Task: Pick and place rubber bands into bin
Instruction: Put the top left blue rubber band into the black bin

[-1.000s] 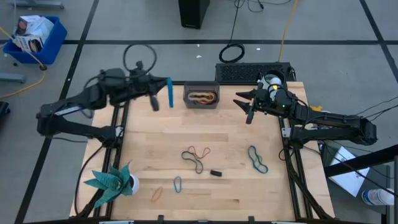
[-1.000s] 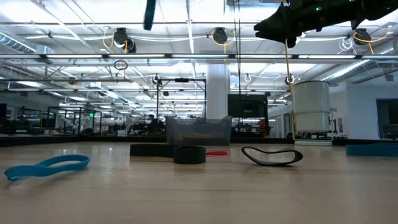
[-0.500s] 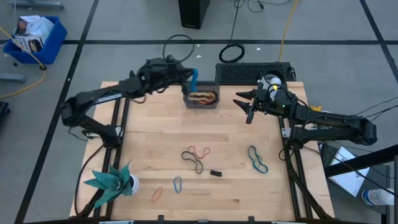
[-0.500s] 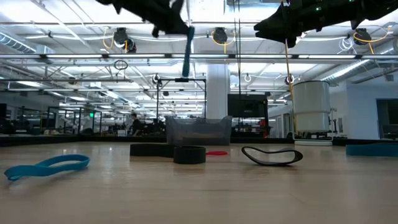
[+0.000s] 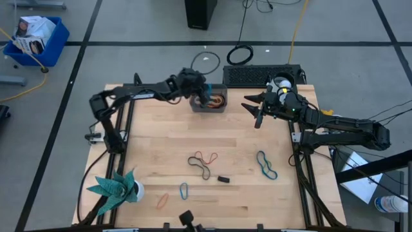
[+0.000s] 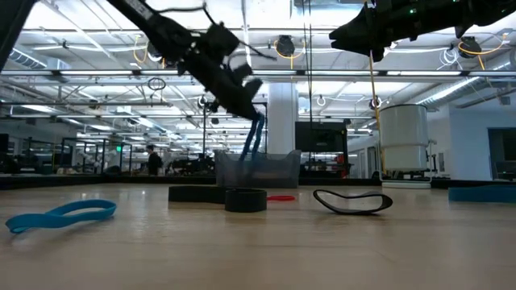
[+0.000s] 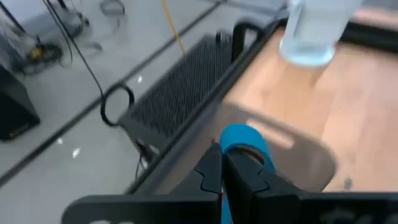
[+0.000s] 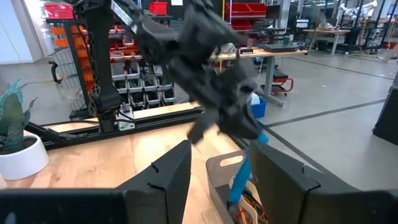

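Wooden tabletop, pale planks, carrying the following, near edge first.

Near left corner: a potted plant with teal leaves. Beside it, an orange rubber band and a small teal rubber band.

Middle: a small black block; a black rubber band touching a red rubber band. Well to the right, a long blue rubber band lying flat.

Far edge, centre: the bin, dark grey with low walls, already holding several bands in orange and red.

My left end effector is directly over the bin, pinched tight on one blue rubber band. This band hangs straight down, its lower end reaching into the bin.

My right end effector waits above the far right of the tabletop, to the right of the bin, fingers part open and empty.

Beyond the tabletop, on the floor: a black ridged mat, a coiled black cable, and, far left, a blue crate.
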Robot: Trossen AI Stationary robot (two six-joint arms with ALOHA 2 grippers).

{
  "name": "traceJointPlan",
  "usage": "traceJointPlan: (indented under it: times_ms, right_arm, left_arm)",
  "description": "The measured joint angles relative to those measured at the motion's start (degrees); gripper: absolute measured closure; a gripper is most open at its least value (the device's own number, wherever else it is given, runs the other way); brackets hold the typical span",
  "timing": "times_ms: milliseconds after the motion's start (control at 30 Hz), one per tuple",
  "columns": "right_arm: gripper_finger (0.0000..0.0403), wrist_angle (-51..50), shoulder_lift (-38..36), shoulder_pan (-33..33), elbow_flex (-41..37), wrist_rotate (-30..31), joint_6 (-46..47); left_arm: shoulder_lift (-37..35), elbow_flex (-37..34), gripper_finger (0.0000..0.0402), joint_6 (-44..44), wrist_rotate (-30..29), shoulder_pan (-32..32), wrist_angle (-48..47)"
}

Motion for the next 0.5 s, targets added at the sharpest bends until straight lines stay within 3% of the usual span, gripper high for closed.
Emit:
traceJointPlan:
  times_ms: [300,500]
  right_arm:
    - [0.0248,-0.73,0.00,-0.01,0.00,-0.02,-0.04]
    - [0.0248,-2.30,0.00,-0.01,0.00,-0.02,-1.23]
  left_arm:
    - [7.49,-0.02,0.0395,-2.19,2.55,-0.06,-0.47]
    - [9.09,-0.02,0.0370,-3.66,2.87,-0.06,-0.77]
